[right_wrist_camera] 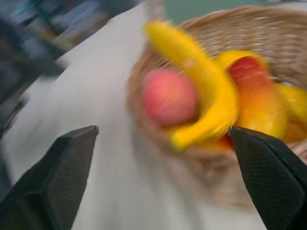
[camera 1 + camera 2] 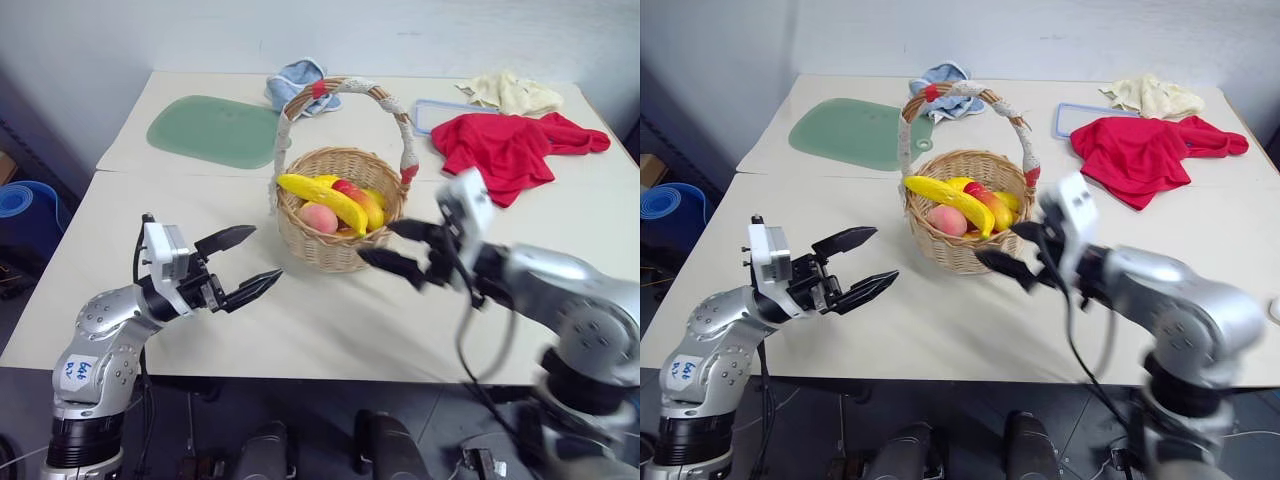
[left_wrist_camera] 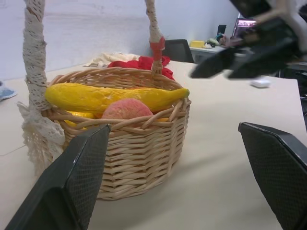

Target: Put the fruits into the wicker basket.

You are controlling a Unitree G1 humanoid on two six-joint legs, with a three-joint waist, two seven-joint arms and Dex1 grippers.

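Note:
The wicker basket (image 2: 338, 250) stands mid-table with its tall corded handle (image 2: 284, 125) arching over it. Inside lie a yellow banana (image 2: 322, 198) across the top, a pink-orange peach (image 2: 319, 218) and a red-and-yellow mango (image 2: 362, 204). My left gripper (image 2: 246, 264) hovers open just left of the basket, nothing between its fingers. On the basket's right, my right gripper (image 2: 400, 248) is open and empty, its fingertips close to the basket's wall. The right wrist view looks down on the banana (image 1: 201, 81), peach (image 1: 169, 96) and mango (image 1: 254, 100).
A green mat (image 2: 214, 130) lies at the back left, a blue cloth (image 2: 300, 85) behind the basket. A red garment (image 2: 505, 145), a pale cloth (image 2: 510, 92) and a clear tray (image 2: 440, 115) sit at the back right. A small white case (image 3: 260, 82) lies far right.

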